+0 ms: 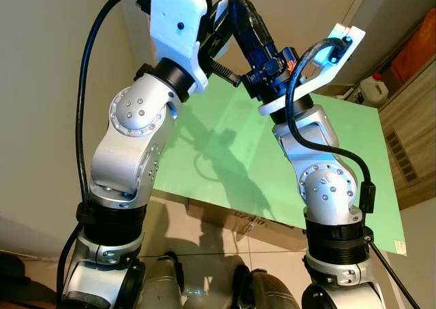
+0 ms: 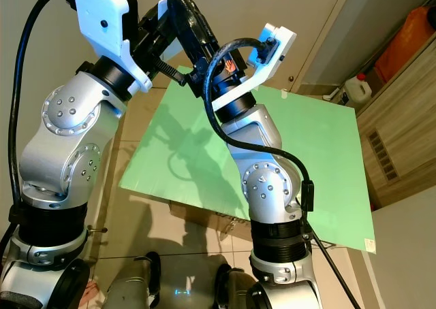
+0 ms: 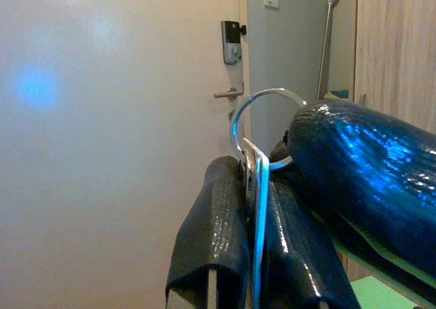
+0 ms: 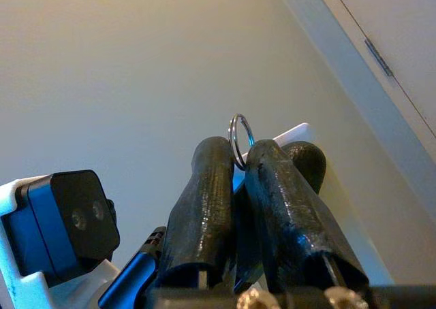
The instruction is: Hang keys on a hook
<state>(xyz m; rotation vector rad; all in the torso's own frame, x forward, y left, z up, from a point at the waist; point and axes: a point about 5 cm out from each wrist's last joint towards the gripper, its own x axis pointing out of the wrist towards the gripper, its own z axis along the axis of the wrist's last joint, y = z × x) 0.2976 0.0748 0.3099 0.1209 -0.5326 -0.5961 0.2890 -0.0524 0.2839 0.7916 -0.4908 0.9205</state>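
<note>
Pinched between the left claw's [image 3: 252, 254] closed fingers, the keys [image 3: 257, 207] stand edge-on with their ring [image 3: 262, 128] poking above the fingertips. Right claw [image 4: 237, 180] presses in against them, fingers together at the same ring, both raised high above the green tabletop [image 1: 272, 166]. Hanging looks undone: a door [image 3: 102, 139] lies beyond, but I can pick out no hook.

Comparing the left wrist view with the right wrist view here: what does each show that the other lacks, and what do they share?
Left wrist view alone: a white door with a keypad lock and lever handle, plus a green sheet low down.
Right wrist view alone: a plain wall, and the left arm's wrist camera.
Both: black fingers pressed together, with the silver key ring standing out past the fingertips, and the other gripper's fingers close alongside.
</note>
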